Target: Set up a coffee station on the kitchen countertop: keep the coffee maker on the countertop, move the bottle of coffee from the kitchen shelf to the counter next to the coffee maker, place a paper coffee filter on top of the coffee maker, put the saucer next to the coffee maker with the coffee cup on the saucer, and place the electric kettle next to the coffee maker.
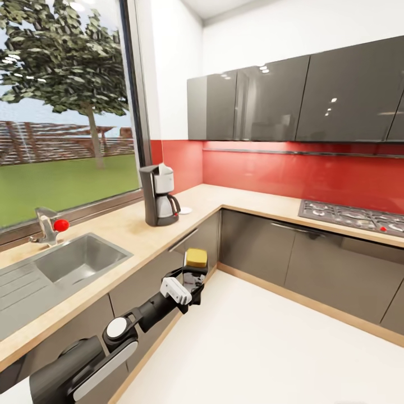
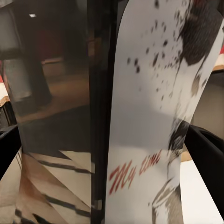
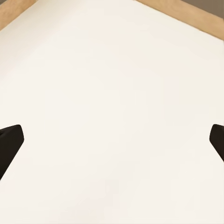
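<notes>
Left gripper (image 1: 193,283) clamped on the bottle of coffee (image 1: 196,258), held below the countertop (image 1: 134,227) edge, well short of the coffee maker (image 1: 159,196). Right gripper (image 3: 112,140) spread wide, empty. Risk: raising the bottle too close could strike the counter edge.

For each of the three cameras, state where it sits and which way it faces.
Head view: on the robot's head, looking forward and down at the corner countertop with the coffee maker; the left arm shows, its left gripper holding the bottle of coffee.
Left wrist view: near the left gripper, facing the bottle of coffee close up between dark fingers.
Right wrist view: near the right gripper, looking down at the pale floor, fingertips apart.
Head and left wrist views share the bottle.
</notes>
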Robot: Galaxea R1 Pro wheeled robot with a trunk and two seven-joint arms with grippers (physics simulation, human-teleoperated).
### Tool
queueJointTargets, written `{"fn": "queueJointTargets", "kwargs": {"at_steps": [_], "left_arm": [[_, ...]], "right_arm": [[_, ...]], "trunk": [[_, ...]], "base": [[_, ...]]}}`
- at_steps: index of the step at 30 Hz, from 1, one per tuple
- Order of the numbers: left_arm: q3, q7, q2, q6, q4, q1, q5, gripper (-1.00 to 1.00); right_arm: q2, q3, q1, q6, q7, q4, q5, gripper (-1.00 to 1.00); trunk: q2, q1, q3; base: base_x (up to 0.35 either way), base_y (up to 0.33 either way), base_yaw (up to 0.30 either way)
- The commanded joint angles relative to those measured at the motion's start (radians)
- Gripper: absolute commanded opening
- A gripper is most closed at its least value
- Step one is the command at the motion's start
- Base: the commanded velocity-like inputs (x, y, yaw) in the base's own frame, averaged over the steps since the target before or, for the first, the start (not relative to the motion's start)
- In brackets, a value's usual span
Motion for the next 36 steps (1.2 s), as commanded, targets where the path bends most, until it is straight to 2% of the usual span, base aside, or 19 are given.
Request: {"fn": "queueJointTargets", "kwargs": {"at_steps": [1,34,36], "left_arm": [[-0.002,-0.002,0.001,-0.004,0.002,-0.002,0.011,-1.00],[-0.001,-0.002,0.000,-0.004,0.005,-0.002,0.011,-1.00],[-0.001,-0.002,0.000,-0.004,0.005,-0.002,0.011,-1.00]], "right_arm": [[0.000,-0.003,-0.001,-0.002,0.008,0.004,-0.005,1.00],[0.002,-0.003,0.000,-0.005,0.008,0.019,-0.005,1.00],[0.002,-0.003,-0.001,-0.005,0.008,0.019,-0.005,1.00]], "trunk": [[-0.008,0.004,-0.005],[-0.239,0.131,-0.108],[-0.239,0.131,-0.108]], "base": [[0.000,0.000,0.000],[0.000,0.000,0.000],[0.000,0.000,0.000]]}}
